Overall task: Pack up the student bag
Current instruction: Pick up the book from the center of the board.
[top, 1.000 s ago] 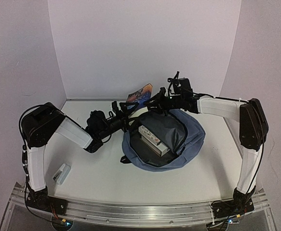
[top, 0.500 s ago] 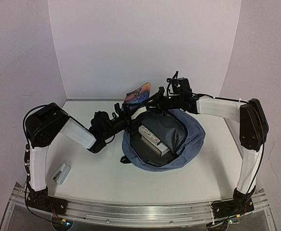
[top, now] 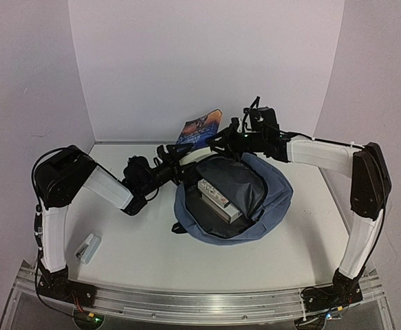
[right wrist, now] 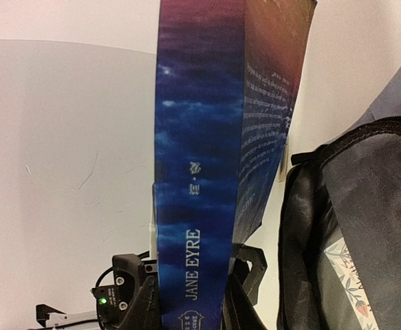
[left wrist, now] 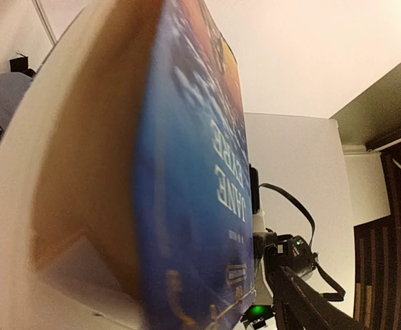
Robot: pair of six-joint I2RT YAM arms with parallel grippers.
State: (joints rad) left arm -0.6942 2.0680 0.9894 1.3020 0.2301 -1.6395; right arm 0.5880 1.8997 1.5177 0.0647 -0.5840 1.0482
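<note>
Since a second ago, the Jane Eyre paperback point(top: 201, 128) has risen slightly and the right elbow has swung outward. Open student bag point(top: 272, 199) lies on the worktop point(top: 138, 254), just below the right claw point(top: 226, 139) and just right of the left claw point(top: 178, 152). A patterned white box point(top: 219, 199) is inside. Right claw is clamped on the paperback's lower end. Left claw sits beside it; it is open, not gripping. Step, as judged: loading the book. Next: carry it over the opening and lower it beside the box.
</note>
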